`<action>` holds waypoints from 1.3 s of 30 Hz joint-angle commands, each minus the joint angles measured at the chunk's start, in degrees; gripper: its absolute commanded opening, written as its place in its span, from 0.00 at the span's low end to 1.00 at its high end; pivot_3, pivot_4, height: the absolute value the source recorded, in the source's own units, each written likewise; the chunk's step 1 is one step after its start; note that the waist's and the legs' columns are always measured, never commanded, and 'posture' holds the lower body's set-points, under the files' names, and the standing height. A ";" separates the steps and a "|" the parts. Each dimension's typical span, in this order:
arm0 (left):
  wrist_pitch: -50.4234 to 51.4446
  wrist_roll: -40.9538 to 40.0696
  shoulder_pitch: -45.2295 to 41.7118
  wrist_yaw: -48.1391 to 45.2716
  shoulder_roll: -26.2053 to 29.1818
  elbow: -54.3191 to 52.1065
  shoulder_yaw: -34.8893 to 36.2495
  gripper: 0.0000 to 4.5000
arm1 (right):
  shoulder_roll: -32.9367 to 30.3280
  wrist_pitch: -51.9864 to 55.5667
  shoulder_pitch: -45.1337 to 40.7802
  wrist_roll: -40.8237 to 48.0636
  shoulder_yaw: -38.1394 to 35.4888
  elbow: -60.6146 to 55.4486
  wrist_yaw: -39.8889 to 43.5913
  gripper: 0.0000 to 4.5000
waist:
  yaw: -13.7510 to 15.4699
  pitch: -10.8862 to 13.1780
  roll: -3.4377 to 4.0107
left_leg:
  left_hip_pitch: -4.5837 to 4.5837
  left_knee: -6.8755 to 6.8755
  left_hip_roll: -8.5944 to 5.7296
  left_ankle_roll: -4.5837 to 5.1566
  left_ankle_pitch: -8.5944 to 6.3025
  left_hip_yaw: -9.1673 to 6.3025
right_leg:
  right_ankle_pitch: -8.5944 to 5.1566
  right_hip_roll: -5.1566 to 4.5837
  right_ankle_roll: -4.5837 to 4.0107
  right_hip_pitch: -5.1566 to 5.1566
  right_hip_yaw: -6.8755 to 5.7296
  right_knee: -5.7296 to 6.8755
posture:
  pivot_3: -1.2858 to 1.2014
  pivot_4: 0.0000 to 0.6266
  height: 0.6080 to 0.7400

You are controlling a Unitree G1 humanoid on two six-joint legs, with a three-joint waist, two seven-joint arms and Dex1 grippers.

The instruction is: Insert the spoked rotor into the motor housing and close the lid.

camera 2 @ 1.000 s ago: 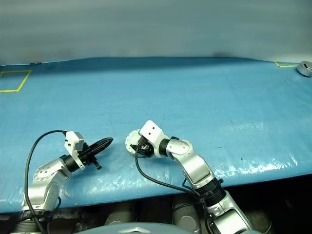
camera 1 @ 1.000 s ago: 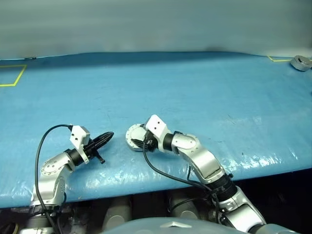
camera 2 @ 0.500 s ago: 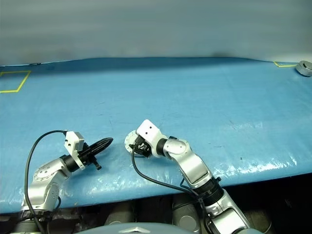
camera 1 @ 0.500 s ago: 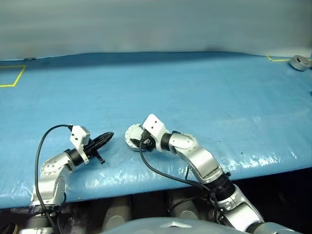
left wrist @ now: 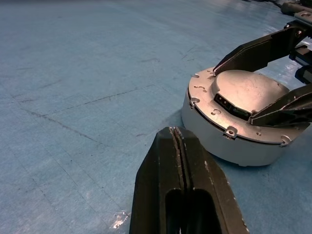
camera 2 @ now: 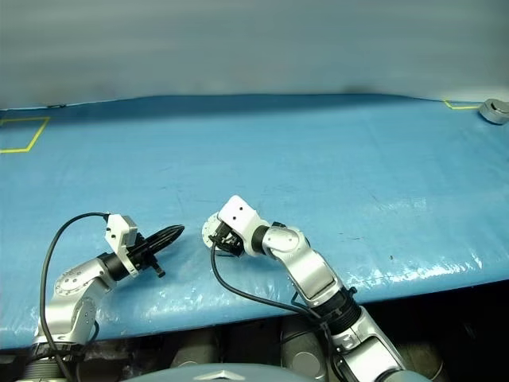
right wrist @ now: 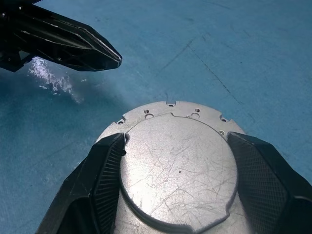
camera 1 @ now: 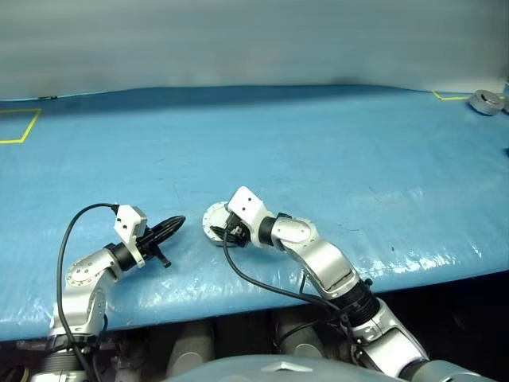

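Note:
The lid [right wrist: 175,165], a scratched light-grey disc, lies flat on top of the motor housing [left wrist: 229,146], and together they form one closed silver disc [camera 1: 213,220] on the blue table. My right gripper [right wrist: 175,139] reaches over it, one black finger against each side of the lid's raised face, so it is shut on the lid. Just left of the disc, my left gripper [camera 1: 176,223] hovers shut and empty, its tip [left wrist: 174,131] a short way from the housing wall. The spoked rotor is hidden.
The blue table cover [camera 1: 318,151] stretches far back and to both sides. A small silver disc [camera 1: 485,101] sits at the far right corner on yellow tape. Another yellow tape square [camera 1: 20,123] marks the far left. The table's front edge runs close below both wrists.
My right forearm has swung slightly to the left while its fingers stay on the lid. The disc and my left arm have not moved.

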 commanded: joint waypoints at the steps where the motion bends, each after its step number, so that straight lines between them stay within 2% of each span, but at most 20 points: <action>1: -0.38 -0.01 -0.15 0.20 0.51 -0.79 0.25 0.00 | -0.76 1.71 0.91 -2.02 0.97 4.37 -1.19 0.67 | 0.00 -0.01 -0.01 | 0.12 -0.03 0.01 0.00 0.00 0.02 | -0.02 0.00 -0.03 0.10 0.00 0.00 | 0.52 0.24 1.00; 7: -0.13 -0.19 -0.34 0.26 0.63 -1.14 0.31 0.00 | -1.75 1.87 1.06 -2.74 2.15 5.68 -0.88 0.67 | 0.00 -0.07 -0.02 | 0.32 -0.08 0.05 0.00 0.00 0.04 | -0.06 0.01 -0.09 0.03 0.00 -0.01 | 0.52 0.24 1.00; 14: -0.21 -0.16 -0.33 0.19 0.82 -1.09 0.36 0.00 | 0.68 3.38 1.51 1.20 -0.46 5.58 0.42 0.67 | 0.02 -0.17 -0.07 | 0.33 -0.12 0.05 0.01 0.00 0.04 | -0.06 0.01 -0.10 0.03 -0.01 -0.01 | 0.52 0.24 1.00; 18: -0.35 -0.17 -0.40 0.33 0.78 -1.21 0.47 0.00 | 0.46 2.31 1.15 0.06 0.29 6.80 0.09 0.67 | 0.01 -0.17 -0.07 | 0.33 -0.16 0.05 0.01 0.00 0.04 | -0.07 0.00 -0.11 0.00 0.00 -0.04 | 0.52 0.24 1.00; 23: 3.10 -4.83 -2.28 -0.95 0.18 -3.98 0.67 0.00 | -0.39 1.40 1.25 -1.27 1.02 8.49 -0.49 0.67 | -0.02 -0.19 -0.08 | 0.35 -0.17 0.11 0.01 0.00 0.05 | -0.08 0.03 -0.13 -0.01 -0.03 -0.04 | 0.52 0.24 1.00; 29: 8.66 -7.75 -4.16 -5.30 1.64 -6.41 -2.36 0.00 | -0.50 1.08 1.03 -1.30 0.85 8.36 -0.57 0.67 | -0.07 -0.25 -0.04 | 0.38 -0.16 0.16 0.02 0.01 0.11 | -0.09 0.04 -0.14 -0.01 -0.03 -0.04 | 0.52 0.24 1.00; 39: 9.77 0.40 -5.72 -4.60 5.85 -3.18 -8.15 0.00 | -0.11 0.90 1.07 -1.04 0.19 6.80 -1.38 0.67 | -0.14 -0.25 -0.02 | 0.38 -0.23 0.20 0.02 0.01 0.13 | -0.11 0.07 -0.17 -0.08 -0.03 -0.05 | 0.52 0.24 1.00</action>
